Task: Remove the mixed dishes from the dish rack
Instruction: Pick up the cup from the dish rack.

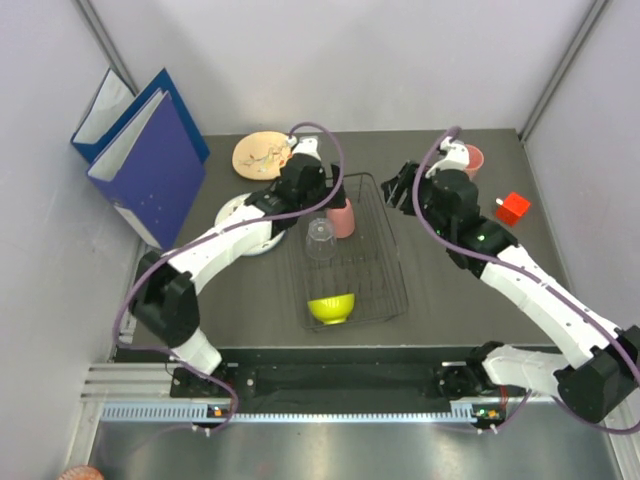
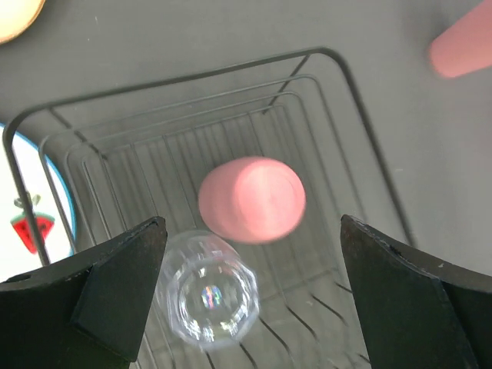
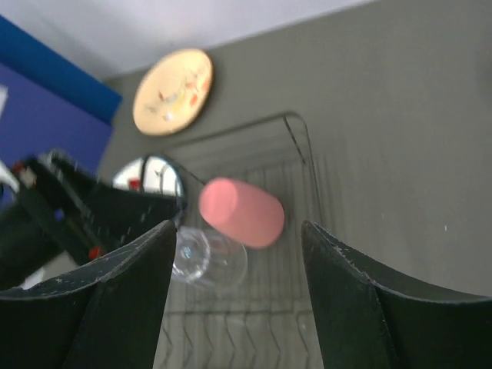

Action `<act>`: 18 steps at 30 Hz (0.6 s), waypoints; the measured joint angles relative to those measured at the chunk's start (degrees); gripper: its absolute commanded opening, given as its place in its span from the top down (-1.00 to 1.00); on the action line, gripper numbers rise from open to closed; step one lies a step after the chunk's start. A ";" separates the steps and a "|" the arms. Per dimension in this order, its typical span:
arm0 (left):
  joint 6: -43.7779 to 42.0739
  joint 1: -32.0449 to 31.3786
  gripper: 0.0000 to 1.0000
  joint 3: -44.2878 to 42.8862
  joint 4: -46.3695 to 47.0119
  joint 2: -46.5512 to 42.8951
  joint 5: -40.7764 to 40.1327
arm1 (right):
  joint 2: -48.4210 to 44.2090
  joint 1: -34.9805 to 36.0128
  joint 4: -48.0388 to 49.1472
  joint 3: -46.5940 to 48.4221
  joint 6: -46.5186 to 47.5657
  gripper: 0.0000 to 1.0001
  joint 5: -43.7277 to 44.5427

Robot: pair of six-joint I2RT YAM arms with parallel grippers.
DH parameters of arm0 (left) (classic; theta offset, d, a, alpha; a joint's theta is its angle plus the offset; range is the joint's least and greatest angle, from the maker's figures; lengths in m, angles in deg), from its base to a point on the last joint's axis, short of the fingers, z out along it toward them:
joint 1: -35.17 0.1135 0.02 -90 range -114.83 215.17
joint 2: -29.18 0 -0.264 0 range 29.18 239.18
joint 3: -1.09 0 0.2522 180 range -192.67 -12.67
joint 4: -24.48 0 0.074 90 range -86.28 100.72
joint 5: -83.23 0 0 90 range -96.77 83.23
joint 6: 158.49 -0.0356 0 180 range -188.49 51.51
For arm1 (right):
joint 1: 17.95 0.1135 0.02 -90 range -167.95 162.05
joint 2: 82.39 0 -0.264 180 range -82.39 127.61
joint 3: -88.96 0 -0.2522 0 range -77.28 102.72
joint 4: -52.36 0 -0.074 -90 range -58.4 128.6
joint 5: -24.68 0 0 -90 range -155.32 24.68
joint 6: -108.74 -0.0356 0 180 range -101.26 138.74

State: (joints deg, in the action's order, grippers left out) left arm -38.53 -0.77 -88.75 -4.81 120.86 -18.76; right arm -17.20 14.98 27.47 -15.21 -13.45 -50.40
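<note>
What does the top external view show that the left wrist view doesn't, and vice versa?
Only top external: the lime-yellow bowl, the small red cube, the blue ring binder. Only left wrist: the red fruit print on the white plate. Both: the black wire dish rack, the pink cup inside it, the clear glass beside that cup.

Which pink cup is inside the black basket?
The pink cup beside the clear glass in the dish rack. The other pink cup sits outside on the table.
</note>
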 measured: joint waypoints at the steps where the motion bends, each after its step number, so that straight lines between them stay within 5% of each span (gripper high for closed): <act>1: -0.94 -0.07 -0.98 -0.96 -0.02 1.42 -0.09 | -0.11 0.57 -0.02 -1.25 0.13 -0.32 0.44; 13: -6.32 -1.25 -0.97 -7.23 -1.25 14.05 -0.52 | -7.56 1.79 1.51 -6.32 0.68 -0.31 1.99; 18: -6.75 -2.08 -0.79 -9.09 -1.38 16.02 -0.50 | -8.15 1.79 1.84 -6.45 1.09 -0.29 1.99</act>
State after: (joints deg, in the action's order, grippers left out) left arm -45.29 -2.85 -97.84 -6.18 136.88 -19.26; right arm -25.35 16.77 29.30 -21.66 -12.35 -48.41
